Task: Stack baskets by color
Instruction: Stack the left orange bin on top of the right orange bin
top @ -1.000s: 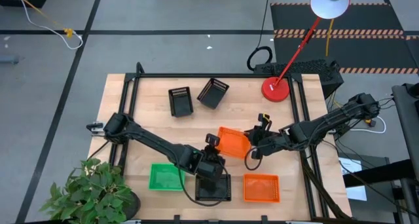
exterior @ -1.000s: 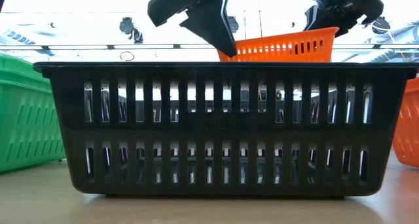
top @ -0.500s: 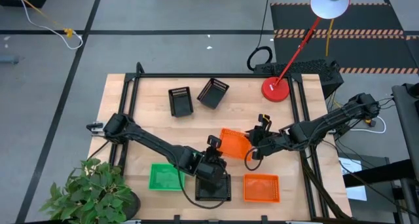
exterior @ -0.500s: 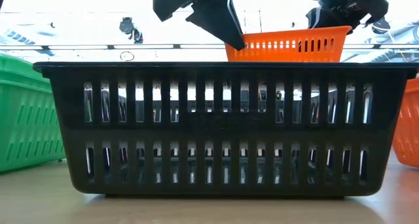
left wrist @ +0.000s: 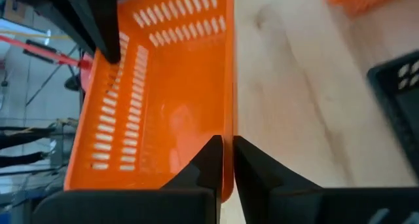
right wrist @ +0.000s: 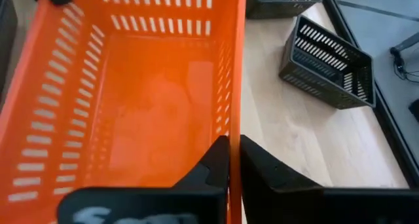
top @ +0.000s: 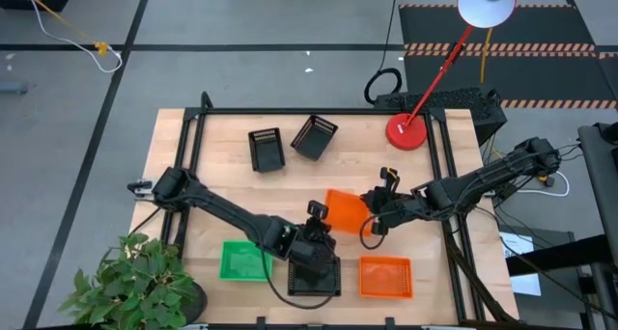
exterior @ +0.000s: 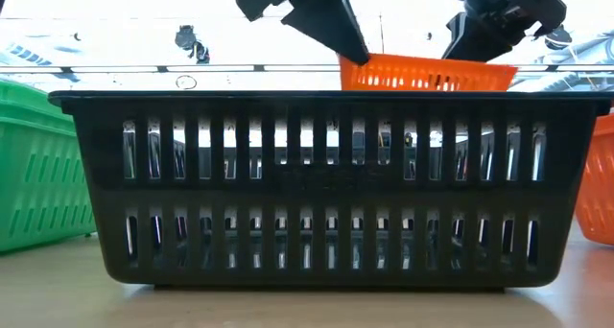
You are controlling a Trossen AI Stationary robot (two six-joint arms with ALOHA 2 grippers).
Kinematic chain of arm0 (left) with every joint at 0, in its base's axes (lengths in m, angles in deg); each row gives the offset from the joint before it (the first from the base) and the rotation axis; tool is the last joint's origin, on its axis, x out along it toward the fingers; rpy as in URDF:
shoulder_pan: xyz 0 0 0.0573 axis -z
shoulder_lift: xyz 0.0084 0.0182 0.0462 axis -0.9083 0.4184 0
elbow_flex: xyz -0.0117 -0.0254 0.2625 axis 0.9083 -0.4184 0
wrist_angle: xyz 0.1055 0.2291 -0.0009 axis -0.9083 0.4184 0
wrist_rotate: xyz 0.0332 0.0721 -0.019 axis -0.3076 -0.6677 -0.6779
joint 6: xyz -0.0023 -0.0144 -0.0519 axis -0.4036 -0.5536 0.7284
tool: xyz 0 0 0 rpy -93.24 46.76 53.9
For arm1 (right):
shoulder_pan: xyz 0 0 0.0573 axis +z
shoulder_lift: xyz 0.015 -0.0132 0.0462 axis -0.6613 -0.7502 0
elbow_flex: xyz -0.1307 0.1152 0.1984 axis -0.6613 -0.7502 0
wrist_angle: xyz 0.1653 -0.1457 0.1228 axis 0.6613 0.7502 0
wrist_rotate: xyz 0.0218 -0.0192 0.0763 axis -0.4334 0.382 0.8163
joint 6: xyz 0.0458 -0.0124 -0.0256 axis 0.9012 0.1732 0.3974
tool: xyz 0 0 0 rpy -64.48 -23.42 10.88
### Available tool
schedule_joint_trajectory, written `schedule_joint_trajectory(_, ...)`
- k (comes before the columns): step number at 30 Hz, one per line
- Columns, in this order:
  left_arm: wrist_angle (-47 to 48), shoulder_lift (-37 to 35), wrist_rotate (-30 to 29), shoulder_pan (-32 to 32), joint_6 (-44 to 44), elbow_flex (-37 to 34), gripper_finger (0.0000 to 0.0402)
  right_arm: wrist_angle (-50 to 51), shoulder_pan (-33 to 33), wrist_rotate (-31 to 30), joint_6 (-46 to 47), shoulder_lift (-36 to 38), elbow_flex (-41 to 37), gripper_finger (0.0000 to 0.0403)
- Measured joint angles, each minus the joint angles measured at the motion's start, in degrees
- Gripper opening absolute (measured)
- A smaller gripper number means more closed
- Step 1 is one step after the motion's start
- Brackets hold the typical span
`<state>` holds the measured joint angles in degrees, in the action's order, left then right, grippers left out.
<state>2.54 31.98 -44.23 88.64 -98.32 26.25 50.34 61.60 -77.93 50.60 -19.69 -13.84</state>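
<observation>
An orange basket (top: 345, 211) hangs over the table's middle between my two grippers, its open side up. My left gripper (top: 321, 218) is shut on its left side and my right gripper (top: 373, 213) on its right side. A black basket (top: 314, 277) sits on its base at the near edge, with a green basket (top: 243, 261) to its left and a second orange basket (top: 385, 277) to its right. Two more black baskets (top: 266, 149) (top: 314, 137) are at the far side, the right one turned at an angle. My left gripper pinches the rim of one wall (left wrist: 228, 122) of the orange basket, one finger inside (left wrist: 204, 168) and one outside. The fingers slant down from the table's near left. The basket is lifted clear of the table. My right gripper pinches the rim of the opposite wall (right wrist: 237, 112), one finger inside (right wrist: 213, 165) and one outside. The fingers slant down from the table's right. The basket hangs about level between the two grippers.
A red lamp base (top: 407, 130) stands at the far right corner, its arm leaning away to a white shade. A potted plant (top: 135, 287) is at the near left corner. Bare wood (top: 222, 180) lies left of the lifted basket.
The orange basket has tipped from a slant to about level: its end at my right gripper has sunk while the end at my left gripper has risen a little. My right hand has about kept its place; my left has moved a little up and to the right.
</observation>
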Motion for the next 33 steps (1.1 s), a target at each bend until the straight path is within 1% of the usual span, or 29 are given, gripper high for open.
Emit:
schedule_joint_trajectory(3,-2.3,0.0,0.5,0.4,-0.4,0.0,0.0040,0.3,0.0,0.3,0.1,0.1,0.0,0.0017)
schedule_joint_trajectory(5,-3.7,0.0,0.5,1.2,-1.1,0.0,0.0052,0.7,0.0,2.1,0.1,0.5,0.0,0.0014)
schedule_joint_trajectory(7,-4.9,0.0,0.4,2.1,-1.8,0.0,0.0076,1.3,0.0,4.2,0.6,1.0,0.0,0.0008)
schedule_joint_trajectory(10,-6.6,-0.5,0.4,3.2,-1.4,0.0,0.0126,3.1,0.1,6.5,1.8,1.5,-0.1,0.0006)
schedule_joint_trajectory(13,-7.4,-1.7,0.4,4.0,0.1,0.0,0.0174,3.9,0.6,7.0,2.9,1.9,-0.1,0.0008)
schedule_joint_trajectory(15,-7.2,-2.9,0.3,4.5,0.8,0.0,0.0197,4.1,1.0,9.4,3.2,2.0,-0.1,0.0008)
schedule_joint_trajectory(17,-6.8,-4.4,0.3,5.0,2.2,0.0,0.0212,4.1,1.3,12.9,4.0,2.3,-0.1,0.0008)
schedule_joint_trajectory(21,-3.7,-8.3,0.4,5.4,7.0,0.0,0.0219,4.3,2.3,21.4,6.7,3.9,-0.1,0.0008)
schedule_joint_trajectory(26,2.6,-11.7,0.4,5.4,15.3,0.0,0.0209,5.1,3.6,30.1,11.0,6.9,-0.1,0.0008)
schedule_joint_trajectory(30,6.9,-12.6,0.5,5.6,20.3,0.0,0.0195,6.5,5.1,33.3,14.7,9.7,0.0,0.0008)
schedule_joint_trajectory(33,8.7,-12.5,0.6,5.6,21.7,0.0,0.0185,7.3,6.3,34.3,18.4,11.4,0.0,0.0008)
